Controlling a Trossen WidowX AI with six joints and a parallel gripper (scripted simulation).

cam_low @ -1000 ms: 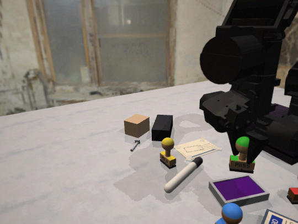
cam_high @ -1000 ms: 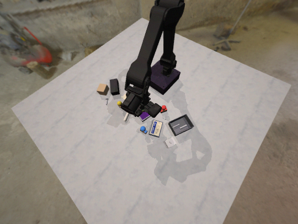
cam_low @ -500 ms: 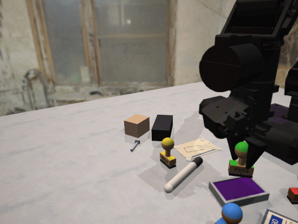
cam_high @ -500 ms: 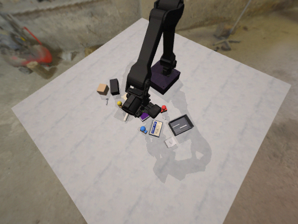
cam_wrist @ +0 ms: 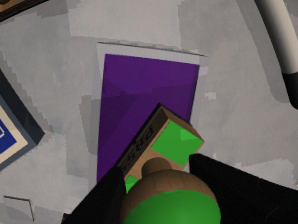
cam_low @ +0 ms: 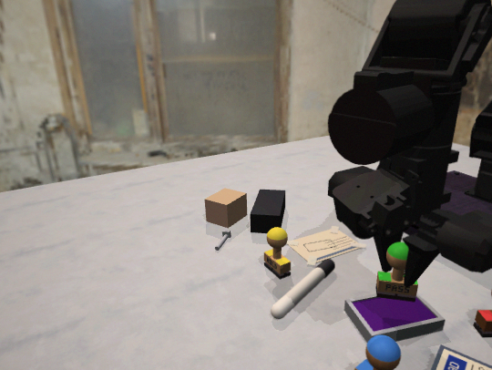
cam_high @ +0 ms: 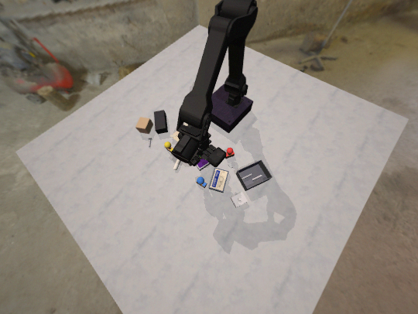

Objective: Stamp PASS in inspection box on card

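Note:
My gripper (cam_low: 395, 272) (cam_wrist: 156, 170) is shut on the PASS stamp (cam_low: 397, 251) (cam_wrist: 178, 142), which has a green knob and a wooden block. The stamp is upright at the far part of the purple ink pad (cam_low: 387, 316) (cam_wrist: 132, 82) (cam_high: 202, 165), over its surface in the wrist view. Whether it touches the ink cannot be told. The cream card (cam_low: 326, 246) (cam_high: 176, 136) lies taped to the table behind the marker, its box showing no print in the exterior view. In the top view the arm hides much of the card and the stamp.
A yellow stamp (cam_low: 277, 238), blue stamp (cam_high: 200, 180) and red stamp (cam_high: 230, 151) stand around the pad. A white marker (cam_low: 298, 292) lies left of it. A flat labelled case (cam_high: 219, 179) and open dark tray (cam_high: 253, 175) are nearby. Brown (cam_low: 226, 210) and black blocks (cam_low: 268, 211) stand behind.

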